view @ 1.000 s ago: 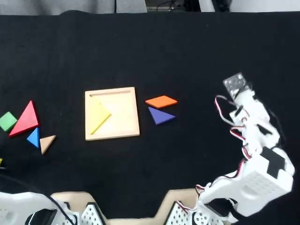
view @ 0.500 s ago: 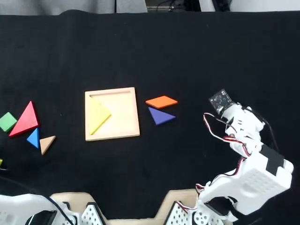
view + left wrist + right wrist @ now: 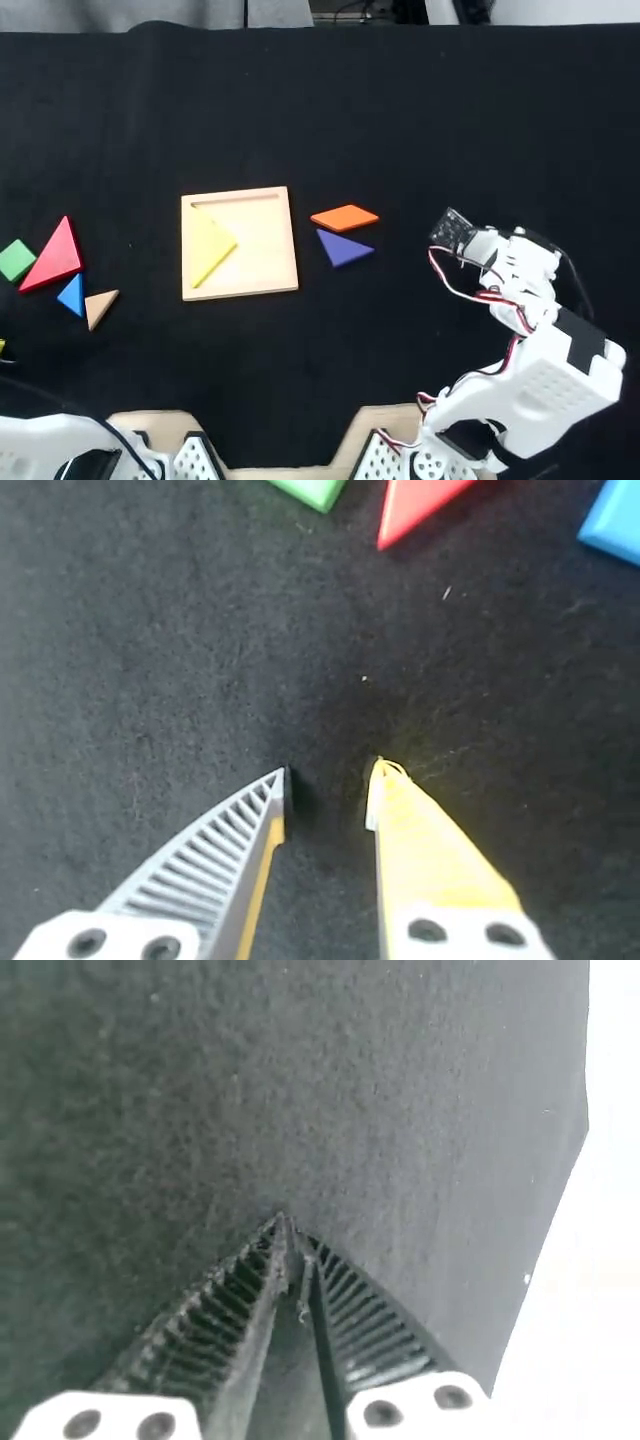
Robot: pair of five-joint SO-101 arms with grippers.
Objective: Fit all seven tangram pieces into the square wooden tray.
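Where the black bench (image 3: 400, 120) meets its left edge in the high view, four pieces sit loose in a cluster. The green square (image 3: 16, 258) is farthest left. The red triangle (image 3: 54, 256) is just beside it, the largest of the group. The blue triangle (image 3: 72, 293) is tucked at the red one's near corner, and the tan triangle (image 3: 98, 305) is just beside the blue.

Left claw (image 3: 328, 780): low over bare cloth, one ribbed grey finger and one yellow. The tips are a narrow gap apart with nothing between them. Ahead of the tips, well apart from them, its wrist view shows edges of the green square (image 3: 310, 490), red triangle (image 3: 415, 505) and blue triangle (image 3: 612, 530).

Tray (image 3: 265, 250): left of centre, lying flat. One piece is seated, the yellow triangle (image 3: 208, 245), with its long side along the tray's left wall and its point toward the middle. The remaining floor is bare wood.

Just right of the tray and not touching it lies the orange parallelogram (image 3: 345, 216). The purple triangle (image 3: 343, 247) is just beside it on the near side.

Right arm (image 3: 530, 290): folded at the right of the bench, well apart from the purple triangle.

Right claw (image 3: 290, 1235): ribbed fingers pressed together at the tips, gripping nothing, over bare black cloth near the bench edge.
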